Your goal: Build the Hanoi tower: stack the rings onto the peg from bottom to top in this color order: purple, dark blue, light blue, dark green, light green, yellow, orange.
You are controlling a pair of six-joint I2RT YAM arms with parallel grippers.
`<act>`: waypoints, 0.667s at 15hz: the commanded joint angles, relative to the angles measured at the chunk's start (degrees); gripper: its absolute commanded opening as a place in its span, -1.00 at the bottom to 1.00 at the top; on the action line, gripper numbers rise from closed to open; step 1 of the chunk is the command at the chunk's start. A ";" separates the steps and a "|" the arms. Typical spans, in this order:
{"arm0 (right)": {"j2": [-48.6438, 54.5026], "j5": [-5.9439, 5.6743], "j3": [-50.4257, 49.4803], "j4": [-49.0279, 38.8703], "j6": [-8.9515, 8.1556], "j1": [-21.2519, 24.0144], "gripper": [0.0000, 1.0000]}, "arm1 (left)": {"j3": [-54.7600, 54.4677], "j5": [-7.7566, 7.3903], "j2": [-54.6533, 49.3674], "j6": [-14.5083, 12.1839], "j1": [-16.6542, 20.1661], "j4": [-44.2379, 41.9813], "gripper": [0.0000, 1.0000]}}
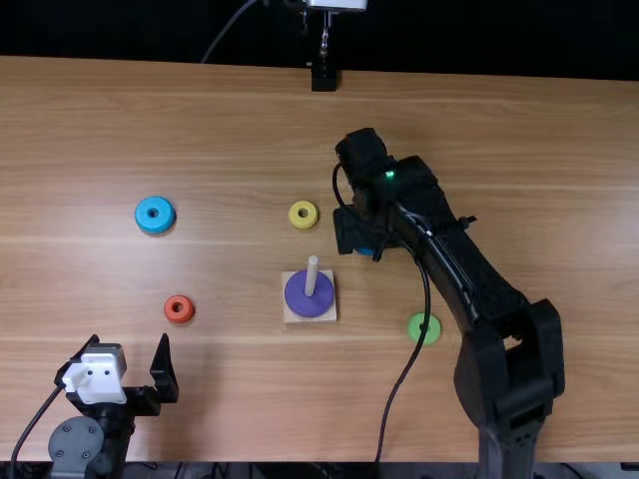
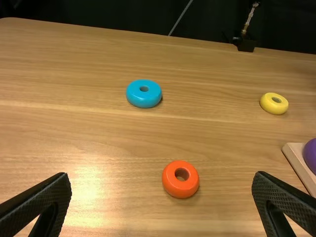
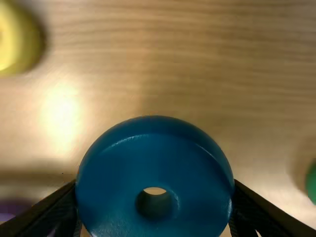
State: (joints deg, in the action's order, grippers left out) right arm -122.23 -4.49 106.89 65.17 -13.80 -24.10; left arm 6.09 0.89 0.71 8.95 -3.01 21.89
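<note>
Right gripper [image 3: 155,190] is clamping the dark blue ring [image 3: 153,153], ring-wide; sloppy aim could be snagging the peg [image 1: 312,273]. Left gripper [image 2: 161,177] is gaping, empty.

The worktop [image 1: 120,110] is light brown wood with lengthwise grain. At the middle of its far edge sits a black block [image 1: 324,78], a slim metal post [image 1: 324,38] rising from it. Behind hang a thin grey cable [image 1: 228,30] and a black backdrop [image 1: 489,40].
</note>
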 commanded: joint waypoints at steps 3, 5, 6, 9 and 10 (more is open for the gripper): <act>4.20 -0.47 11.76 9.78 -0.22 -3.24 -1.00 | -6.09 -0.15 -0.71 -0.51 -0.07 4.58 1.00; 4.20 -0.47 18.44 13.79 -0.33 -4.99 -1.00 | -6.09 -0.15 -0.71 -0.51 -0.07 4.58 1.00; 4.20 -0.47 21.52 15.26 -0.44 -5.70 -1.00 | -6.09 -0.15 -0.71 -0.51 -0.07 4.58 1.00; 4.02 -0.57 28.81 20.33 -0.33 -8.07 -1.00 | -6.09 -0.15 -0.71 -0.51 -0.07 4.58 1.00; 4.02 -0.57 29.78 21.17 -0.33 -8.77 -1.00 | -6.09 -0.15 -0.71 -0.51 -0.07 4.58 1.00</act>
State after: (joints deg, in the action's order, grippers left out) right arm -120.68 -4.49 135.06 86.17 -13.85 -32.45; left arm 6.11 0.89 0.73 8.99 -3.01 21.91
